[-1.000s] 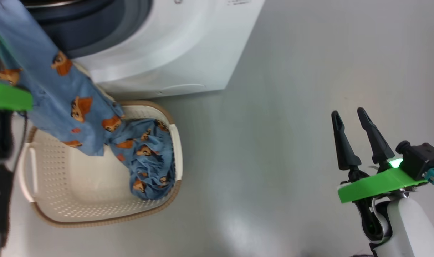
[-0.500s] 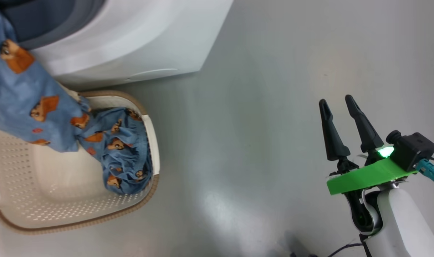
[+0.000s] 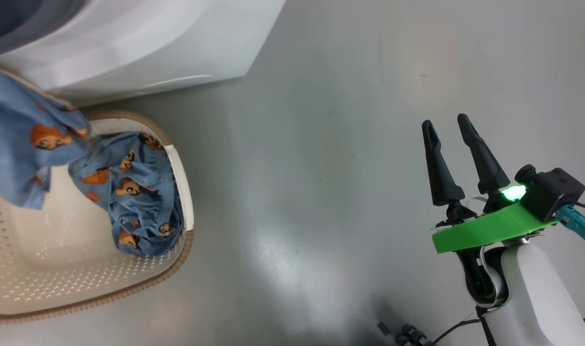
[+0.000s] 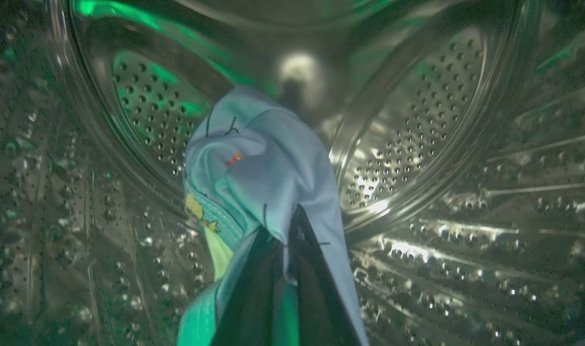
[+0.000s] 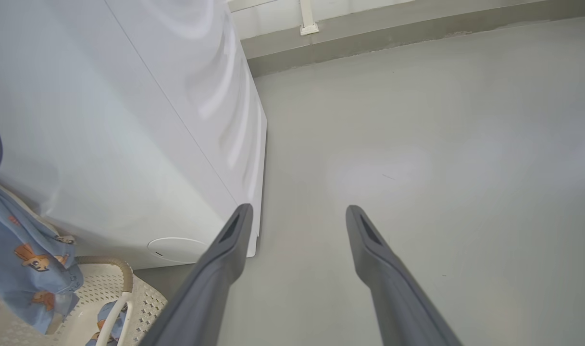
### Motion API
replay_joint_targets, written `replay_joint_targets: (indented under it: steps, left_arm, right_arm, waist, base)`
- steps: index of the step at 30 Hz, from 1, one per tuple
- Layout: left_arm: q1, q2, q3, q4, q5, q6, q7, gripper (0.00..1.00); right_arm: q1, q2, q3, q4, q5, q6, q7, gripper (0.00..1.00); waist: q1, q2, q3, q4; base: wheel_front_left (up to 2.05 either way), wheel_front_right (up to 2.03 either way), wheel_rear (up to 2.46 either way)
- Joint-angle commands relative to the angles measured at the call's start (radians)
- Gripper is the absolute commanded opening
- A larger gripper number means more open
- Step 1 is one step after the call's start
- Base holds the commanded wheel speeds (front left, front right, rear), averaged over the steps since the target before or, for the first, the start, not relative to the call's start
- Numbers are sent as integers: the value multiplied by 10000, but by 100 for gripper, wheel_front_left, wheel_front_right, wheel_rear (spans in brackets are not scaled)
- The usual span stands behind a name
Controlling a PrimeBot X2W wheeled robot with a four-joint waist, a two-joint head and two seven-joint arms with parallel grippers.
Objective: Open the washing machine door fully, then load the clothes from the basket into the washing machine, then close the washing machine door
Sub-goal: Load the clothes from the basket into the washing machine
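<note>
In the left wrist view my left gripper (image 4: 292,217) is inside the steel perforated drum (image 4: 417,144), shut on a light blue garment (image 4: 258,158) that bunches over its fingers. In the head view that garment's tail (image 3: 23,144) hangs from the white washing machine (image 3: 153,43) over the cream basket (image 3: 80,288). Another piece of the bear-print clothes (image 3: 133,202) lies against the basket's right wall. My right gripper (image 3: 444,121) hovers open over bare floor, far right of the basket. The washing machine door is out of view.
The right wrist view looks past my open right gripper (image 5: 298,210) along the washer's white side (image 5: 129,120), with its round flap (image 5: 177,250) low on the front. The grey floor (image 5: 441,144) runs back to a wall skirting. Cables lie on the floor near my base (image 3: 407,331).
The head camera has turned, so washer and basket sit further left in its picture. Less of the hanging garment shows over the basket. The right gripper stays open.
</note>
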Motion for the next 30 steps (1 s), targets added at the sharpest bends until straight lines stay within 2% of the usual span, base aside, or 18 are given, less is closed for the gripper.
replay_joint_targets:
  steps: [1, 5, 9, 17, 18, 19, 20, 21, 30]
  left_arm:
    - [-232, 521, 644, -764, 331, 89, -61, 0]
    - [62, 269, 1488, -1415, 945, 46, -62, 0]
    - [513, 14, 1719, -1121, 1337, -11, -63, 0]
    - [554, -220, 1147, 650, 1589, -39, -54, 0]
    - [489, -268, 947, 924, 1557, -40, -14, 30]
    - [409, -281, 722, 1133, 1540, -40, 0, 49]
    - [329, -278, 565, 1371, 1471, -41, 67, 84]
    - [252, -302, 456, 1585, 1346, -41, 161, 100]
    - [-2, -364, -394, 2146, 312, -43, 116, 100]
  right_arm:
    - [100, 60, 239, -225, -162, 14, -74, 100]
    - [41, 109, 259, -213, -174, 14, -74, 100]
    - [20, 156, 305, -191, -164, 14, -74, 100]
    - [50, 197, 338, -152, -172, 14, -74, 100]
    - [57, 197, 336, -145, -171, 14, -74, 100]
    - [61, 196, 336, -142, -171, 14, -74, 100]
    - [63, 197, 341, -139, -170, 14, -74, 100]
    - [64, 198, 346, -136, -169, 14, -74, 100]
    - [45, 204, 326, -120, -150, 14, -74, 100]
  waist:
    - [0, -1, 128, -58]
    - [0, -1, 187, -86]
    - [0, -1, 173, -90]
    - [0, -1, 76, -53]
    - [0, -1, 57, -43]
    - [0, -1, 42, -35]
    - [0, -1, 27, -33]
    - [0, -1, 15, -28]
    - [0, -1, -70, 42]
  base:
    - [0, 0, 0]
    - [0, 0, 0]
    - [0, 0, 0]
    - [0, 0, 0]
    - [0, 0, 0]
    - [0, 0, 0]
    - [0, 0, 0]
    - [0, 0, 0]
    - [0, 0, 0]
